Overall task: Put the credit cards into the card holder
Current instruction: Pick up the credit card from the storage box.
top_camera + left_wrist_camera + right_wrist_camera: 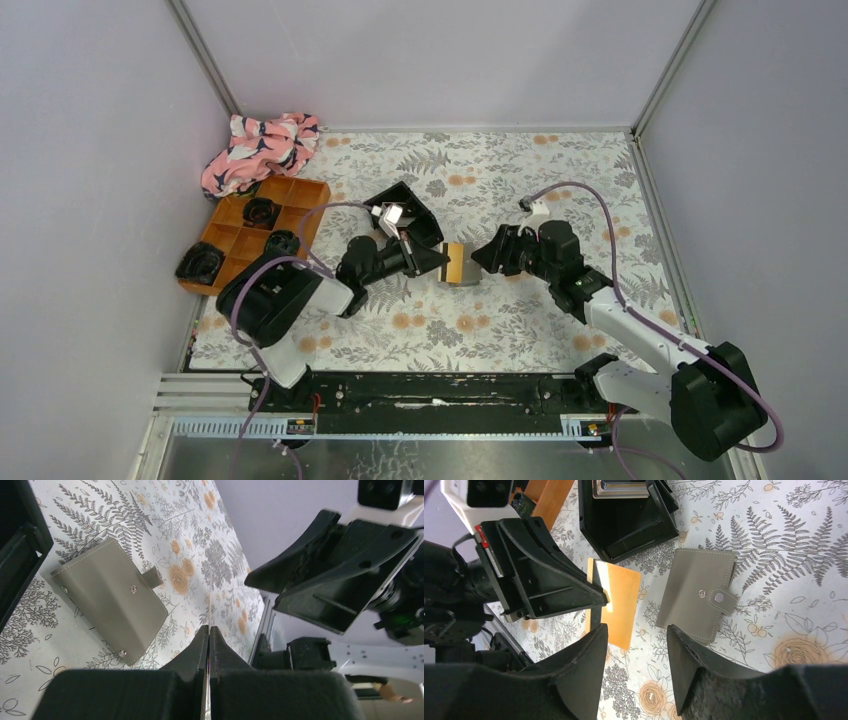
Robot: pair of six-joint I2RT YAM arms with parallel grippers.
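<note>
Left fingers [197,647] pinch a gold card [614,602] by one edge, right fingers [584,660] apart nearby; it could slip, and the card holder [696,595] is shut.

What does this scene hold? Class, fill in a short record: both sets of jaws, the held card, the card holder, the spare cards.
Left jaws: shut on a gold card
Right jaws: open, empty, facing the card
Card holder: folded shut, flat on the table, beside the card
Spare cards: stacked in the black tray
Task state: holder closed, held card not yet inserted
</note>
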